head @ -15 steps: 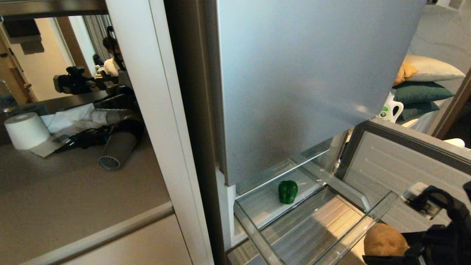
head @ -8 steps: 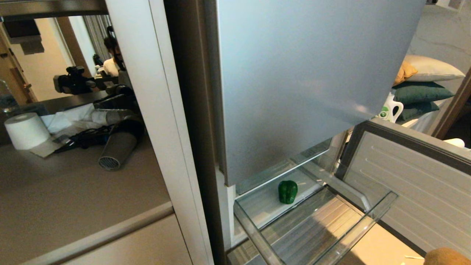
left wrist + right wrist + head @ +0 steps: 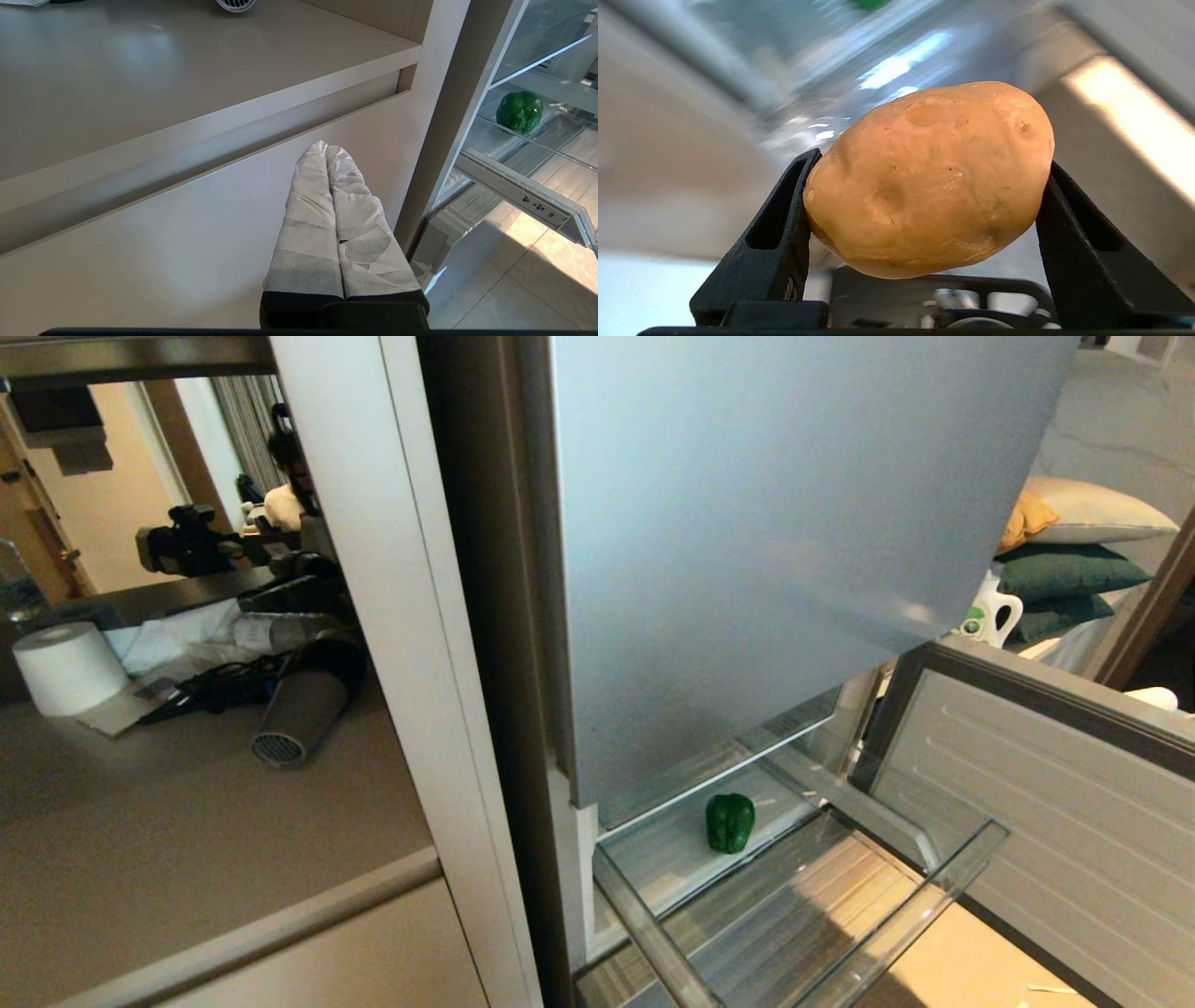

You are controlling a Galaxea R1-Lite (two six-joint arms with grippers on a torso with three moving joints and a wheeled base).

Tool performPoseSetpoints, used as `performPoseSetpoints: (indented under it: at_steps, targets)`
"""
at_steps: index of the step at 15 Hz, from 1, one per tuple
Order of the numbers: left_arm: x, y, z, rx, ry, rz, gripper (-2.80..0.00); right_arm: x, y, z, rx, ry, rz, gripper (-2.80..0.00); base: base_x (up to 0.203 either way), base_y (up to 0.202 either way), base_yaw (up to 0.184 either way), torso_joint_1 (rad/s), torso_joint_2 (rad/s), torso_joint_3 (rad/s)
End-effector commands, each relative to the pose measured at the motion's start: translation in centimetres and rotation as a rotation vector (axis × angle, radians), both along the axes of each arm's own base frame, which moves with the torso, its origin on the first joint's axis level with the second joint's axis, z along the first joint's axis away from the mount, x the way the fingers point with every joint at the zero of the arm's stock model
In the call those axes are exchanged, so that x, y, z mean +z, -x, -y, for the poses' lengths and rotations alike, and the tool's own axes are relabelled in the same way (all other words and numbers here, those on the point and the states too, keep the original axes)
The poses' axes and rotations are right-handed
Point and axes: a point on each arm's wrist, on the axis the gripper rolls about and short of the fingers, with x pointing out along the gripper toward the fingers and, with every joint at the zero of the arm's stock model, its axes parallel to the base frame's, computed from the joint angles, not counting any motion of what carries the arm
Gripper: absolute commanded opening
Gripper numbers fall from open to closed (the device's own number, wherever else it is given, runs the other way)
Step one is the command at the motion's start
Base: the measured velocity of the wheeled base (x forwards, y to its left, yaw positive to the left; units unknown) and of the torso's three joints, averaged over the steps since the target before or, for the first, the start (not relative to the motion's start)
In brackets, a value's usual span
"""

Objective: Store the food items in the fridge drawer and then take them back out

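The right gripper (image 3: pixel 924 242) is clamping the potato (image 3: pixel 929 179) crosswise between its jaws, with the open fridge drawer (image 3: pixel 878 65) lying ahead of it.

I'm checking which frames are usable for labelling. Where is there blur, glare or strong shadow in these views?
Right wrist view: the potato in the right gripper is sharp, the background streaked with blur. Head view: sharp, a soft sheen on the fridge door, sunlight on the floor. Left wrist view: sharp, left gripper and pepper clear, a sunlit patch beside shadow on the floor.
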Motion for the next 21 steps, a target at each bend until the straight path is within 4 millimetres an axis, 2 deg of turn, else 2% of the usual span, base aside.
performPoseSetpoints:
  at_steps: [1,4,7,9,14,16,19,21]
  targets:
    - [-0.3,-0.1,0.0,0.0,0.0,-0.01,-2.8,-1.1,0.4,0.0,-0.117,0.043,0.018,-2.8,0.0,0.0,0.0,0.0,0.0,0.0]
    - [-0.3,-0.1,0.0,0.0,0.0,-0.01,-2.8,-2.7,0.7,-0.4,-0.239,0.119,0.044,-2.8,0.0,0.0,0.0,0.0,0.0,0.0]
    - [-0.3,-0.1,0.0,0.0,0.0,-0.01,-2.8,-5.1,2.2,-0.6,-0.152,0.187,0.185,-2.8,0.0,0.0,0.0,0.0,0.0,0.0]
    - [-0.3,-0.1,0.0,0.0,0.0,-0.01,-2.8,-5.7,2.2,-0.7,-0.086,0.217,0.193,-2.8,0.0,0.0,0.0,0.0,0.0,0.0]
    - [-0.3,-0.1,0.0,0.0,0.0,-0.01,-2.8,-5.7,2.0,-0.7,-0.085,0.225,0.217,-2.8,0.0,0.0,0.0,0.0,0.0,0.0]
    - [-0.3,-0.1,0.0,0.0,0.0,-0.01,-2.8,-5.3,1.3,-0.8,-0.098,0.221,0.331,-2.8,0.0,0.0,0.0,0.0,0.0,0.0]
    - [-0.3,-0.1,0.0,0.0,0.0,-0.01,-2.8,-5.7,0.0,-0.9,-0.077,0.217,0.524,-2.8,0.0,0.0,0.0,0.0,0.0,0.0]
    - [-0.3,-0.1,0.0,0.0,0.0,-0.01,-2.8,-5.8,0.0,-0.9,-0.059,0.167,0.513,-2.8,0.0,0.0,0.0,0.0,0.0,0.0]
